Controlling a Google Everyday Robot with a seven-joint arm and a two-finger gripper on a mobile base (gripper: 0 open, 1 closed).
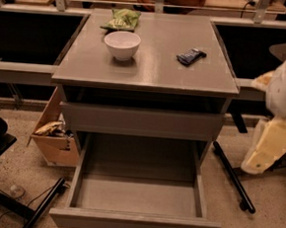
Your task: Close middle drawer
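In the camera view, the middle drawer (136, 197) is standing pulled far out of the cabinet (146, 71), its grey tray lying bare and its flat front sitting along the bottom edge of the picture, nearest the camera. Above it, the top drawer (141, 121) is showing only its front, with a dark gap under the cabinet's top.

The gripper (258, 159) is hanging off to the right of the cabinet, on the 1 arm, over the floor (268, 215) and well apart from the drawer. It is touching nothing, and it is parted wide.

The coming move is turning on 1 relation. The drawer's front is lying to the left of the gripper and lower in the view, closer to the camera. Its long axis is running left to right, while the drawer slides away from the camera into the cabinet. So the gripper will probably need to come round in front of that panel and push straight back, near its middle, to keep the drawer from skewing.

On the cabinet top, a white bowl (121, 45), a green bag (121, 20) and a dark packet (191, 56) are resting well apart from the drawer. A cardboard box (54, 138) is sitting on the floor to the left of the cabinet.
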